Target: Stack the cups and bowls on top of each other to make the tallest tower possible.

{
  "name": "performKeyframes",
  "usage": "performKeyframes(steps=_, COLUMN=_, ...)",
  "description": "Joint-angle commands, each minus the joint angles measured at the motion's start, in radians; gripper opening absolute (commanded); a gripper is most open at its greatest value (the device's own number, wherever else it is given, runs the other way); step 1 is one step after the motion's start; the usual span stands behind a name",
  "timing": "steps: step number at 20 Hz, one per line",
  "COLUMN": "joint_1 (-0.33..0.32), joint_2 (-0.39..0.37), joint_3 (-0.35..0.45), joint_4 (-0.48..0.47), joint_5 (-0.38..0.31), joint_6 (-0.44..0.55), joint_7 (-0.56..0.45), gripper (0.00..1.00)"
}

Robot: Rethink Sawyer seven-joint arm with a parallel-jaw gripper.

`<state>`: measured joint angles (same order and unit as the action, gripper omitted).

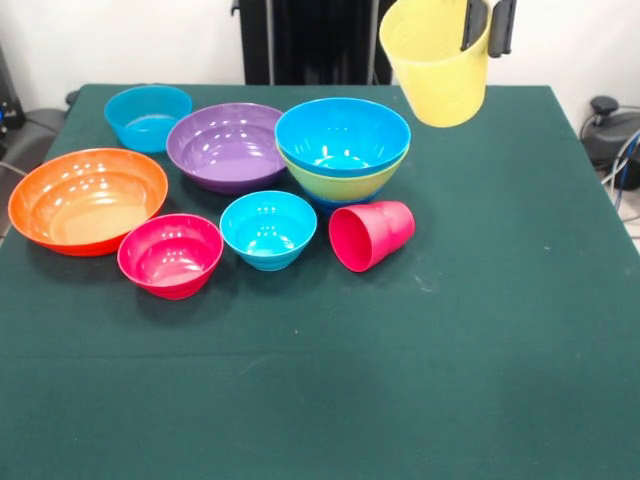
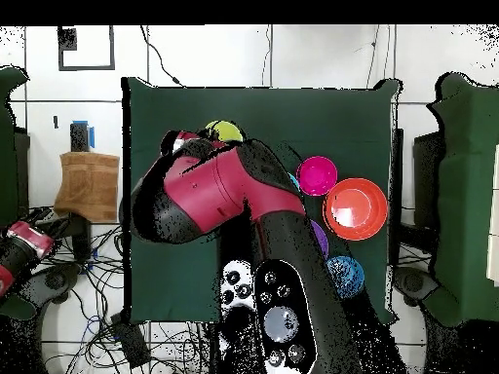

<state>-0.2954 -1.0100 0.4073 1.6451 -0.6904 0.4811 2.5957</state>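
Gripper (image 1: pixel 488 25): hung above the table's far right part, dark fingers pinched on the rim of the yellow cup (image 1: pixel 436 62), one inside the wall and one outside. The cup hung clear of the cloth, mouth up, tilted.

Tower (image 1: pixel 343 150): a bright blue bowl (image 1: pixel 342 135) nested in a lime green bowl (image 1: pixel 350 182), standing mid-table toward the far edge, just left of and below the held cup; whatever lay beneath the green one could not be made out.

Red cup (image 1: pixel 371 235): on its side just in front of the tower, mouth toward the near edge.

Cyan bowl (image 1: pixel 268 228): upright, beside the red cup.

Pink bowl (image 1: pixel 170 254): upright, next along to the left.

Orange bowl (image 1: pixel 87 199): largest, near the left edge, touching the pink one.

Purple bowl (image 1: pixel 227 146): touching the tower's left side.

Small blue bowl (image 1: pixel 148 117): by the far left corner.

Table (image 1: pixel 400 380): green cloth.

Overhead, the arm (image 2: pixel 219 190) hid most of the bowls.
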Motion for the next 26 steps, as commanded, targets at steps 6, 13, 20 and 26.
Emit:
performKeyframes(steps=6, joint_1=0.037, joint_2=-0.020, joint_3=-0.038, joint_4=0.116, joint_5=-0.086, joint_6=0.144, joint_7=-0.199, gripper=0.00)
performKeyframes(steps=13, joint_1=0.013, joint_2=-0.017, joint_3=-0.054, joint_4=0.145, joint_5=-0.125, joint_6=0.075, joint_7=-0.200, gripper=0.00)
performKeyframes(steps=20, joint_1=0.029, joint_2=0.010, joint_3=-0.081, joint_4=0.126, joint_5=-0.194, joint_6=0.060, joint_7=-0.165, gripper=0.00)
performKeyframes(steps=26, joint_1=0.049, joint_2=0.040, joint_3=-0.110, joint_4=0.116, joint_5=-0.265, joint_6=0.028, joint_7=-0.106, gripper=0.00)
